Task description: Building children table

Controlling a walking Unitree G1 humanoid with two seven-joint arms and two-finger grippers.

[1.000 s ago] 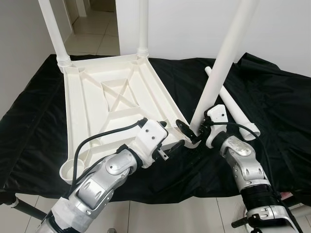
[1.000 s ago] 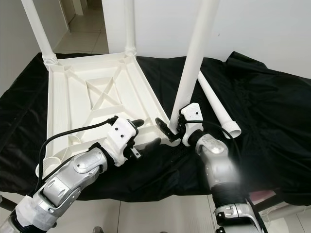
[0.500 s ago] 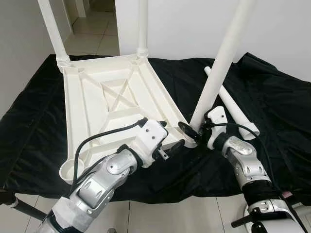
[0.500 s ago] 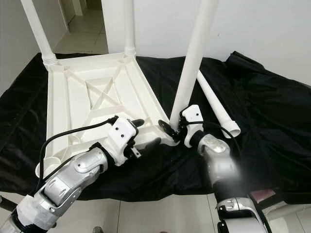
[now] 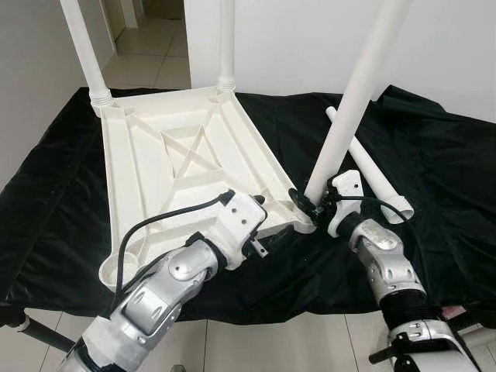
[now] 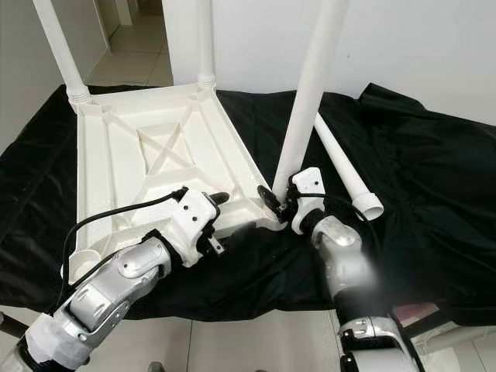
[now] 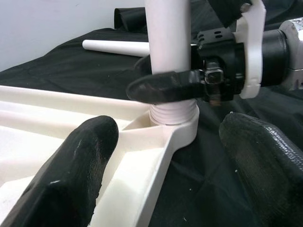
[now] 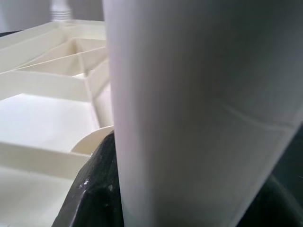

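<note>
Third leg going into the near corner of an upturned children's table.

A black cloth [image 5: 70, 201] covered the work surface, and on it the white tabletop [image 5: 186, 167] lay underside up, ribs showing, with two legs [image 5: 81, 46] already standing in its far corners. The right gripper [image 5: 310, 203] was clamped around the base of a third leg [image 5: 353, 101], which stood slightly tilted with its ribbed end in the near right corner socket [image 7: 173, 124]. The left gripper [image 7: 165, 156] sat with its fingers [image 7: 78, 161] spread apart, straddling the tabletop's rim just beside that socket. A fourth leg [image 5: 372, 174] lay loose on the cloth nearby. The parts looked like light, stiff, smooth plastic, probably slippery; a low grip close to the socket seemed best for steering the leg, with the rim braced against sliding.
</note>
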